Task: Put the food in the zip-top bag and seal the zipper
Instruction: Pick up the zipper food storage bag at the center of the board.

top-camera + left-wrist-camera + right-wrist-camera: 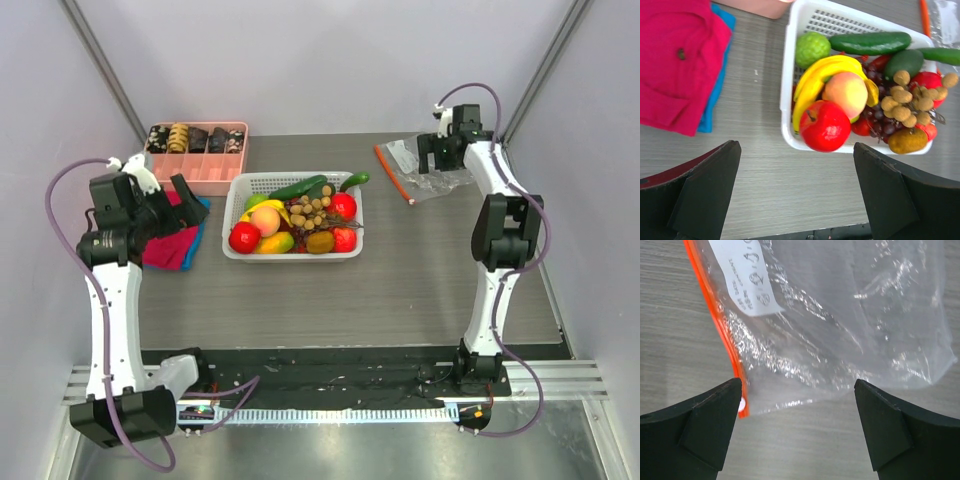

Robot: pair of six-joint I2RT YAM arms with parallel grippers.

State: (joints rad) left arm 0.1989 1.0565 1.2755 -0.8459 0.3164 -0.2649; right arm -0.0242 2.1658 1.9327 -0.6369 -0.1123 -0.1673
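Grey wood-look table [420, 280], and basically nothing's done yet: all the toy fruit [847, 92] sits in the white basket [789, 75] just ahead of the left gripper [796, 160] with its jaws wide apart, while the empty zip-top bag [840, 315] lies flat beneath the right gripper [798, 385], whose jaws are spread too, zipper [715, 310] running past one finger.

The food [265, 220] lies in the basket [262, 182]. From it, the tray [205, 185] sits at ten o'clock, cloths [170, 248] at nine, zip-top bag [405, 155] at two.
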